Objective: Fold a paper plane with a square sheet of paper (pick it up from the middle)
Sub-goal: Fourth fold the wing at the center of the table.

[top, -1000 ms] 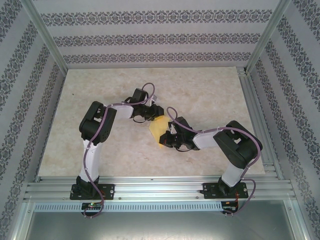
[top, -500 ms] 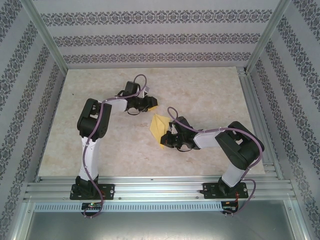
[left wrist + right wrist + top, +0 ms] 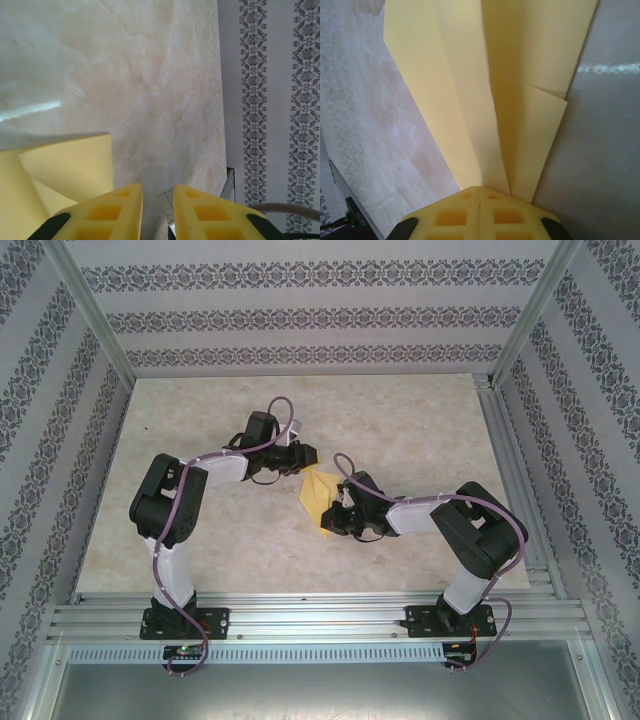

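From above, the right end effector (image 3: pixel 337 523) is clamping the near tip of the paper plane (image 3: pixel 318 495), which is lying mid-worktop (image 3: pixel 420 420). The left end effector (image 3: pixel 307 454) is hovering near its far corner.

Left wrist: its fingers (image 3: pixel 107 215) are standing slightly apart, empty.

Right wrist: the flaps are fanning loose, so a skewed press risks a crooked crease. The right arm's cable (image 3: pixel 345 464) is arcing close over the paper.

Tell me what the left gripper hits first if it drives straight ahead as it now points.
Probably the bare pale marbled tabletop; the left gripper points past the folded pale-yellow paper, which lies to its side.
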You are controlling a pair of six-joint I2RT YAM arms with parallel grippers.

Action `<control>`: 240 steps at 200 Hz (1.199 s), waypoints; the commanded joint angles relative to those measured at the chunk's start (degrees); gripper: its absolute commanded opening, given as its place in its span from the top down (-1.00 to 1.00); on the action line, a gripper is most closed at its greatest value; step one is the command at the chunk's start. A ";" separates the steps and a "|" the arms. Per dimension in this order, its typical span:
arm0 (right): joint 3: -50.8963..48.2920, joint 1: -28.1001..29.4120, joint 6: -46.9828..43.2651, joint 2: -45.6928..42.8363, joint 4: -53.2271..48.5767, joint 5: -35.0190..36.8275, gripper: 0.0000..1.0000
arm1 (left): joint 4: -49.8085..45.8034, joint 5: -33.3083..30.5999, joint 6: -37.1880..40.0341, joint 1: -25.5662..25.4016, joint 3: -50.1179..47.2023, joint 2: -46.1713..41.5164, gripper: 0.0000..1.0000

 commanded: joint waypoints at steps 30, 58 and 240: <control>-1.16 -0.30 -1.48 3.29 -6.76 1.93 1.00 | 3.92 -0.83 -0.99 -1.39 -1.62 4.18 0.57; -1.52 -0.34 -1.44 3.01 -6.84 2.17 1.00 | 4.22 -1.47 -0.39 -1.39 -0.91 6.95 0.59; -2.54 -0.36 -1.86 2.15 -8.81 2.55 1.00 | -9.09 -6.35 7.56 2.92 11.73 14.96 0.58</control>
